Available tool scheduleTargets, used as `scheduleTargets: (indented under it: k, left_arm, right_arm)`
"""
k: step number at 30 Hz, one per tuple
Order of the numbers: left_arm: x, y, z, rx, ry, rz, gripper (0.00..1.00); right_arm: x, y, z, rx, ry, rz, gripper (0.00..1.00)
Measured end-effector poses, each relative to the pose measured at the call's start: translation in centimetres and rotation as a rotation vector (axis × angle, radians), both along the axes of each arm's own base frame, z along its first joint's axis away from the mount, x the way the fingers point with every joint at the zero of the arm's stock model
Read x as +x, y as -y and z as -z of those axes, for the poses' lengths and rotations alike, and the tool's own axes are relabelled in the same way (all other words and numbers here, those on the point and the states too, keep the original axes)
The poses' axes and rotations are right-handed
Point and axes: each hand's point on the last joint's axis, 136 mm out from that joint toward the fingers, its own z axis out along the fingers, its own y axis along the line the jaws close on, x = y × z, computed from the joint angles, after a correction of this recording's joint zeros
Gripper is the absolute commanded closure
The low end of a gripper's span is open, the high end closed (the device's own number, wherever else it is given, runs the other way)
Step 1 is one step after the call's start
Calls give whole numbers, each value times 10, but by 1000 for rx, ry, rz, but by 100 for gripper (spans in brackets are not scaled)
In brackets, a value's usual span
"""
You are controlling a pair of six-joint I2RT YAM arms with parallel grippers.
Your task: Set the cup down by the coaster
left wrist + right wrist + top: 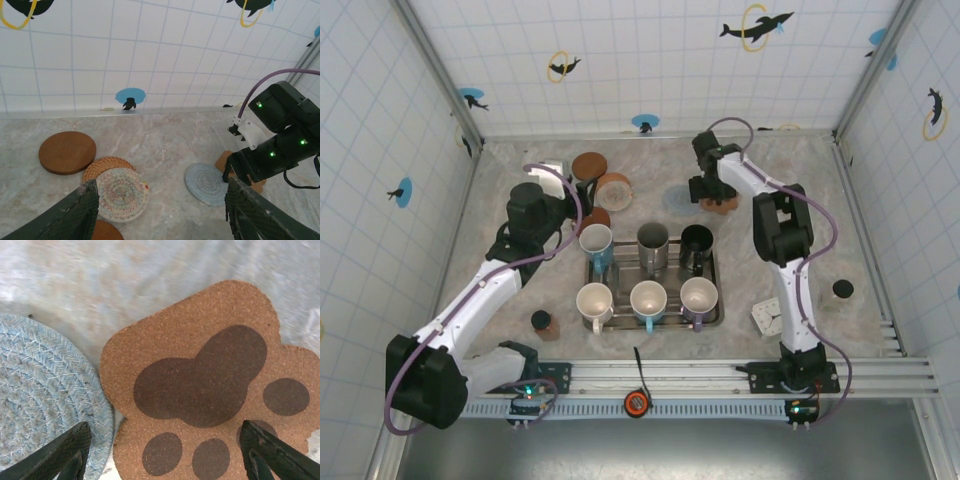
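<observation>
Several cups stand in a metal tray [655, 327], among them a blue-and-white cup [596, 243], a steel cup [653, 240] and a black cup [697, 242]. My left gripper [582, 205] hovers just behind the blue-and-white cup, open and empty [165, 215]. It faces a group of round coasters: brown [67, 152], wicker [107, 165] and multicolour woven [121, 194]. My right gripper [705, 195] is open [167, 460], low over a cork paw-shaped coaster [200, 390] next to a blue woven coaster [40, 400].
The right arm's dark wrist [280, 130] stands over the paw coaster [222, 161] beside the blue coaster [207, 184]. Small dark-topped pots sit at the left [542, 322] and right [842, 290]. A white block [767, 318] lies near the right arm's base. Tiled walls enclose the table.
</observation>
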Motion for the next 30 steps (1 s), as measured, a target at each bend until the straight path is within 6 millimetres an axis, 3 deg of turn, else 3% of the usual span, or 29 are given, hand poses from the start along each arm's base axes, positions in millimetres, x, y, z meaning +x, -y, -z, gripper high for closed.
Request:
scheduleTargets:
  k: [23, 30]
  left_arm:
    - [-3, 15, -10, 3, 8, 25, 34]
    - [-4, 20, -12, 3, 9, 34, 34]
  right_arm:
    - [-31, 92, 0, 36, -30, 205, 24]
    - [-33, 98, -1, 44, -36, 222, 24]
